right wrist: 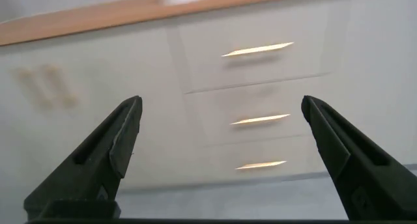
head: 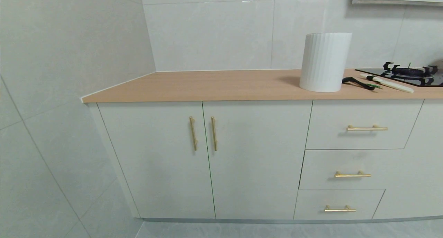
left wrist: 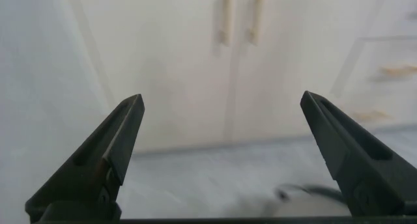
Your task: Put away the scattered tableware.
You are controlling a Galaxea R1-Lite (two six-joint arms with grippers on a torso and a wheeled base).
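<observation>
a smooth wood-grain table (head: 207,85) is carried on flat white cabinet doors (head: 155,162) with slim brass bars. toward its right a ribbed white cylindrical holder (head: 325,62) is stood upright. just beside it a black-handled utensil (head: 358,82) and a white-handled utensil (head: 387,83) are laid flat near the front edge. the left hand (left wrist: 221,99) is held low facing the doors, spread wide. the right hand (right wrist: 221,101), likewise spread, is pointed at the drawers (right wrist: 260,87).

Your left end effector (left wrist: 221,97) carries two matte black fingers (left wrist: 104,159), each a long wedge narrowing to a blunt tip, with a shallow recessed channel along its flat face. You can see a small round mark near the base of one, too blurred to identify. Your right end effector (right wrist: 221,99) is built alike: dark angular fingers (right wrist: 352,165) with the same sunken groove.
</observation>
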